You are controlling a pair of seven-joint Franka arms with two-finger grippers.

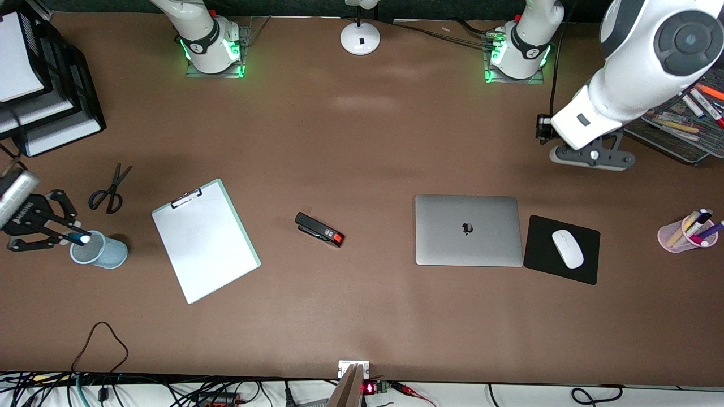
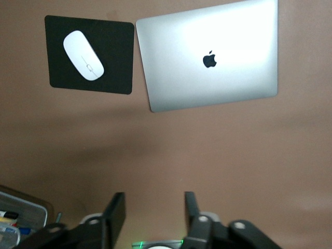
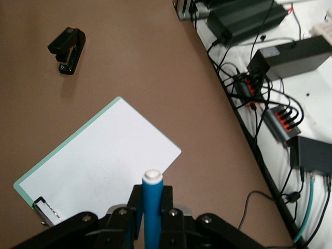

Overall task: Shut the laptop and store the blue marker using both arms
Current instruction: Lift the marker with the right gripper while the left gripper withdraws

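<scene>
The laptop [image 1: 467, 229] lies shut on the table, its silver lid with the dark apple logo facing up; it also shows in the left wrist view [image 2: 207, 62]. My right gripper [image 1: 72, 236] is shut on the blue marker [image 1: 80, 238], pale end out, held high, well above the height of a light blue cup [image 1: 100, 252] at the right arm's end of the table. In the right wrist view the blue marker [image 3: 152, 207] stands upright between the fingers of the right gripper [image 3: 152, 193]. My left gripper [image 2: 154, 197] is open and holds nothing, up over bare table between the laptop and the marker tray.
A clipboard [image 1: 206, 240], a black stapler [image 1: 319, 229] and scissors [image 1: 109, 191] lie on the table. A white mouse [image 1: 567, 249] rests on a black pad [image 1: 588, 271] beside the laptop. A pink pen cup [image 1: 687, 233], a marker tray [image 1: 687, 127] and black letter trays [image 1: 51, 90] stand at the ends.
</scene>
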